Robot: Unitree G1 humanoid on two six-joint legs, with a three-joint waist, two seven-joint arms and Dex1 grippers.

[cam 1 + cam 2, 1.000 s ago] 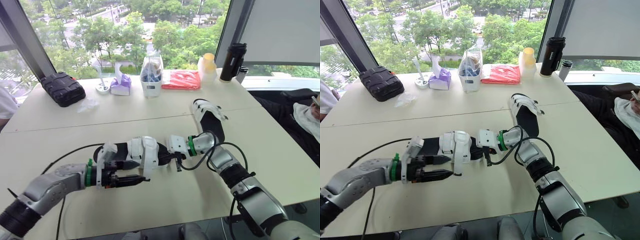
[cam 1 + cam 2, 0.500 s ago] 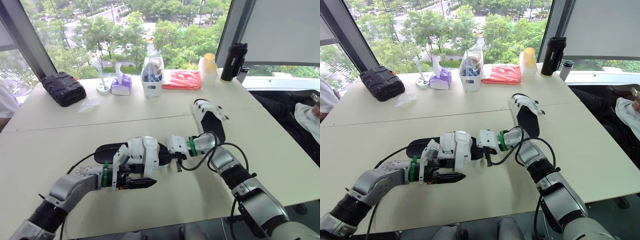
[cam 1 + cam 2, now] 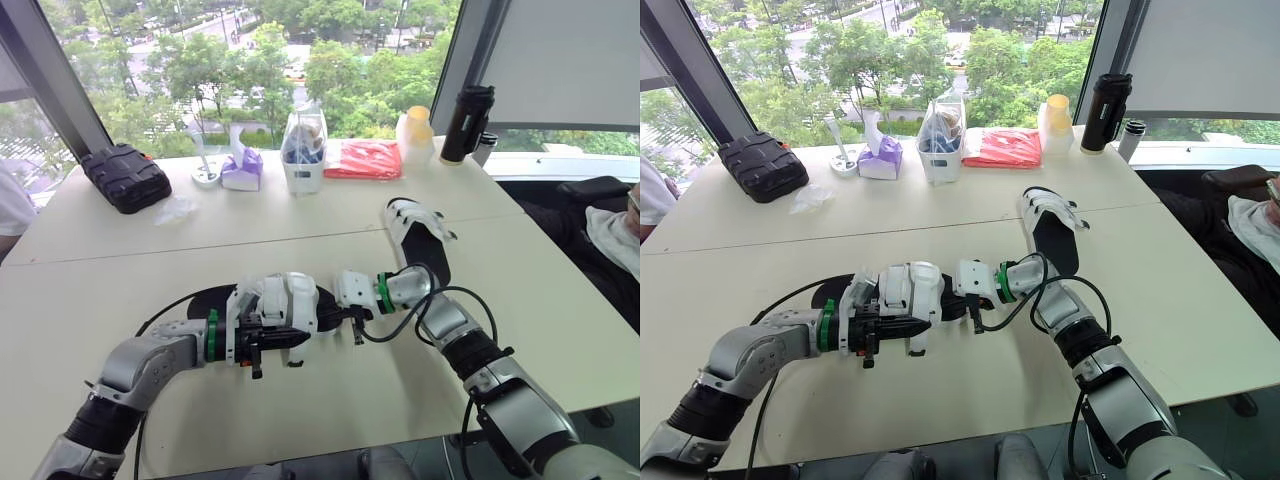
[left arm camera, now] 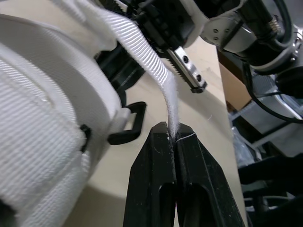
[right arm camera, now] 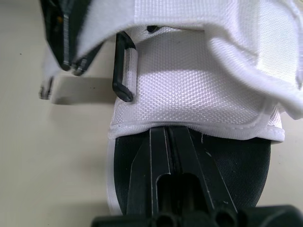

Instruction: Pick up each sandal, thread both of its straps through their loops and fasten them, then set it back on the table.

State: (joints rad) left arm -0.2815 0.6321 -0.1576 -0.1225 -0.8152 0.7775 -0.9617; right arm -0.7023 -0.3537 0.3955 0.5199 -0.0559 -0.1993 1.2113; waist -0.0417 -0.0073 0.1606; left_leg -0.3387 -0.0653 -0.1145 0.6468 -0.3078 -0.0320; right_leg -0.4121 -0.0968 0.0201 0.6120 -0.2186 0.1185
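The left gripper [image 4: 173, 135] is pinched shut on the loose white strap [image 4: 142, 52] of the sandal [image 3: 290, 300], just beside its black loop [image 4: 128, 124]. The right gripper [image 5: 169, 130], fingers pressed together, has its tips at the sandal's toe end. The other sandal [image 3: 420, 235] lies behind the right wrist on the table [image 3: 330, 400].

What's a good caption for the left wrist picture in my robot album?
The left gripper pinches the end of a white strap beside the black loop on the sandal.
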